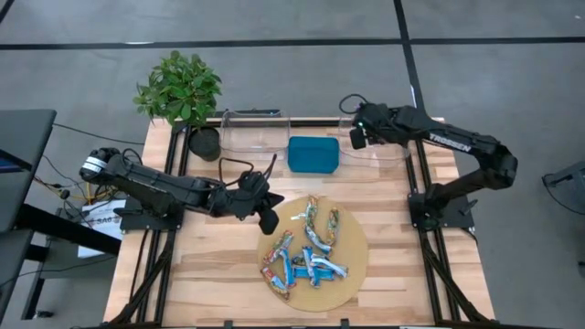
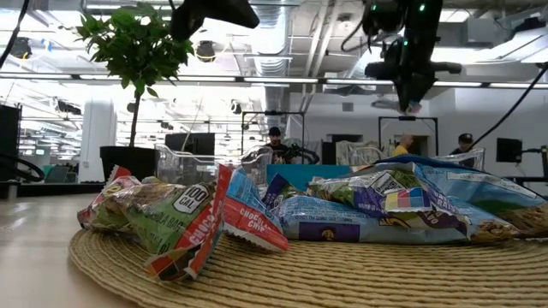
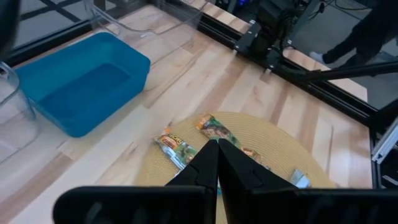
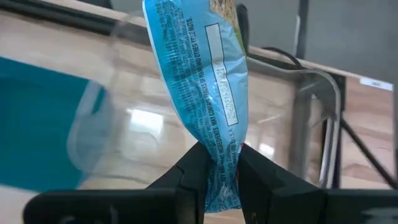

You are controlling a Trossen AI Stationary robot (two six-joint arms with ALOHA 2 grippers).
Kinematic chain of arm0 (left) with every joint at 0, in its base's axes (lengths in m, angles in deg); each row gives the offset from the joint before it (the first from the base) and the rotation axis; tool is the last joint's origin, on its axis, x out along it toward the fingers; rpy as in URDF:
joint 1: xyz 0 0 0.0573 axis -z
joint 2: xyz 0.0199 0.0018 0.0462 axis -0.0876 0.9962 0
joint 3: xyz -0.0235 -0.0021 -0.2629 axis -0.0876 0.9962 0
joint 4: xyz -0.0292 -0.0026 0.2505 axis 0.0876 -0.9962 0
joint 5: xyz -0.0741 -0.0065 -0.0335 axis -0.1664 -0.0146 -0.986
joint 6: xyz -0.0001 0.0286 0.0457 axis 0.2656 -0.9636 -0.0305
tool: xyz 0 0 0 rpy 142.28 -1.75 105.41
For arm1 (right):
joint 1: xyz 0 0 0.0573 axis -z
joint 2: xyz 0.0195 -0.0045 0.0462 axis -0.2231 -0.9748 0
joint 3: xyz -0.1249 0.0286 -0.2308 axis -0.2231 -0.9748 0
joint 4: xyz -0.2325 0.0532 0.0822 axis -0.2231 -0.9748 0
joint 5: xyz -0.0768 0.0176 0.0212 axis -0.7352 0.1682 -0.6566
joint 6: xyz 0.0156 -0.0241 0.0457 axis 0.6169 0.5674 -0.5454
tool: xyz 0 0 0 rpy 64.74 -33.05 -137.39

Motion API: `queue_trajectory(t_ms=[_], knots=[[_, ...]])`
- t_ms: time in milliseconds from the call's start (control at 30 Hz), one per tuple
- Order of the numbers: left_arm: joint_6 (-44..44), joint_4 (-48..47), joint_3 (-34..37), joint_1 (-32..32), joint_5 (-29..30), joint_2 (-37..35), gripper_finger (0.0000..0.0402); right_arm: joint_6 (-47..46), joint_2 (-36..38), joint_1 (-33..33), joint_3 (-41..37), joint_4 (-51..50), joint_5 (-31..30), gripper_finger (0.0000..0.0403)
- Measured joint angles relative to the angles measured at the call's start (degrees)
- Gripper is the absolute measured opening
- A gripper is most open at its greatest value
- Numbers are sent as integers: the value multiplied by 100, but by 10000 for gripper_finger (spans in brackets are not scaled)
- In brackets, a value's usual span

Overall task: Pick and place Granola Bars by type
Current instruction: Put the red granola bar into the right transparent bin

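Observation:
Several granola bars (image 1: 306,251) in blue, blue-and-silver and red-and-tan wrappers lie heaped on a round woven mat (image 1: 352,274); they also show in the low view (image 2: 342,210). My left gripper (image 1: 268,217) is shut and empty above the mat's left edge, and its wrist view shows its fingertips (image 3: 217,149) over the mat. My right gripper (image 1: 356,139) is shut on a bright blue bar (image 4: 199,68) at the far right, above a clear bin (image 1: 379,153). In the low view it hangs high up (image 2: 411,96). My right gripper pinches the blue bar between its two fingers close to one end (image 4: 221,163); a short stub of wrapper (image 4: 222,196) sticks out behind the fingers. The rest of the bar reaches out past the fingertips. The bar is lifted clear, over the clear bin.
A teal tray (image 1: 313,153) stands at the far middle between two clear bins, the other one at its left (image 1: 256,132). A potted plant (image 1: 181,91) stands at the far left corner. Black frame rails (image 1: 430,228) run along both table sides. People show in the room behind (image 2: 274,141).

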Motion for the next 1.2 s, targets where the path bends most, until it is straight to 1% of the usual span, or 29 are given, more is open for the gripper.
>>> queue_trajectory(t_ms=[100, 233, 333, 467, 567, 700, 833, 900, 1000, 1100, 1200], knots=[[-6, 1, 0, -41, 1, 0, 0, 11, -211, 180, -2, -173, 52, 59], [-13, 1, -1, -67, 1, 0, 0, 459, -507, 390, -4, -253, 482, 70], [-15, 1, -2, -74, 1, 0, 0, 691, -647, 452, -4, -251, 683, 95], [-17, -1, -2, -78, 3, 0, 0, 917, -628, 368, -4, -19, 612, 134], [-22, -5, -2, -78, 5, 0, 0, 1167, -506, 326, -4, 64, 594, 158], [-220, -5, -2, -78, 3, 0, 0, 1641, -348, 133, -4, 98, 813, 180], [-321, -6, -2, -78, -61, 0, 0, 2105, -38, -421, -4, 206, 1330, 192], [-389, -7, -2, -78, -169, 0, 0, 2068, 124, -799, -4, 400, 1580, 193], [-420, -14, -2, -78, -351, 0, 0, 1753, 332, -1511, -4, 765, 1911, 192], [-617, -48, -2, -65, -738, 0, 0, 1482, 360, -2360, -4, 1055, 1961, 187], [-858, -315, -4, -40, -1386, 0, 0, 1328, 311, -3148, -4, 1236, 1964, 180]])
